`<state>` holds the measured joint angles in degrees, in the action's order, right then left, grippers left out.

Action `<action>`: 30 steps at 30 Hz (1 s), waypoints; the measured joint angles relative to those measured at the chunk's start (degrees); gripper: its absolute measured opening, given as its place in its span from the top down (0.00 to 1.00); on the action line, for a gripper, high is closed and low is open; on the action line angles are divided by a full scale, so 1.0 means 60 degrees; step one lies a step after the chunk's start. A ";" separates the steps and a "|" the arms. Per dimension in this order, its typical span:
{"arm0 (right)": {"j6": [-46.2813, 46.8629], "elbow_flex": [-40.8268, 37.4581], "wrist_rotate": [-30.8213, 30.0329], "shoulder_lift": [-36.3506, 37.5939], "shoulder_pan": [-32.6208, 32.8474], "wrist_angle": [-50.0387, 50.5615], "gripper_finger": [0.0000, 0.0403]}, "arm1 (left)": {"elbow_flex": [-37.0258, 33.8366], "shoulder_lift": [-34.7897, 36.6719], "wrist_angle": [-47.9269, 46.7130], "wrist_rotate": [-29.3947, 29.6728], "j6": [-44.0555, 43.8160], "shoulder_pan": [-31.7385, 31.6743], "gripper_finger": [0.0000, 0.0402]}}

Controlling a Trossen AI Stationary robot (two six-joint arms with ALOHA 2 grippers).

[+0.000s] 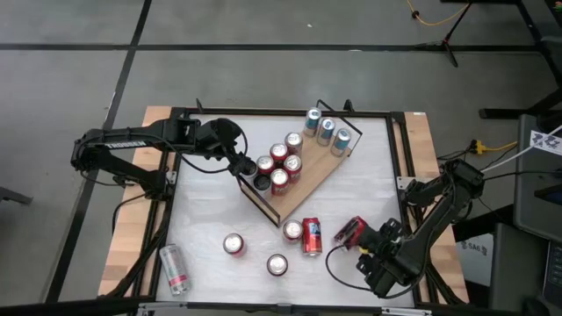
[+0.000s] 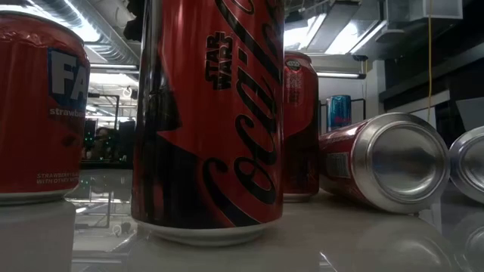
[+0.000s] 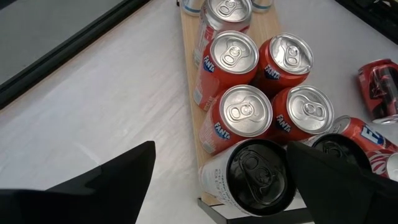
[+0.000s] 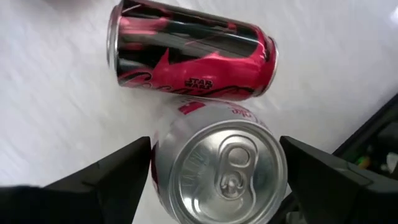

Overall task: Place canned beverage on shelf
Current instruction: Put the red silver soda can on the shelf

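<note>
Silver-topped can [image 4: 217,168] framed between wide-open right tool [image 4: 214,177], nothing gripped, left tool [image 3: 224,180] spread wide beside shelf [image 3: 189,93] cans

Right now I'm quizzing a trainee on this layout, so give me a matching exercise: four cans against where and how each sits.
1 blue cans
2 Star Wars can
3 black-topped can
4 pale can

a lying near right tool
b upright, shelf end by left tool
c lying alone, table's left edge
d upright, shelf's other end

Pairs: 1-d, 2-a, 3-b, 4-c
</note>
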<state>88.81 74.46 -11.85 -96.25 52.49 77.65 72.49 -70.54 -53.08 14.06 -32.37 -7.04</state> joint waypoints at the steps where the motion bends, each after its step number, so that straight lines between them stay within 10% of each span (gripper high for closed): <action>1: -0.0263 0.0000 -0.0001 0.0000 0.0000 0.0000 0.15 | 0.0000 0.0001 0.0000 0.0003 -0.0001 0.0002 0.12; 30: -0.3592 -0.0125 0.0090 0.0791 0.0000 -0.0018 0.15 | -0.0001 0.0000 0.0000 0.0004 -0.0001 -0.0002 0.12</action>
<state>67.25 73.70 -11.31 -91.50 52.49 77.54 72.49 -70.54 -53.08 14.09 -32.38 -7.05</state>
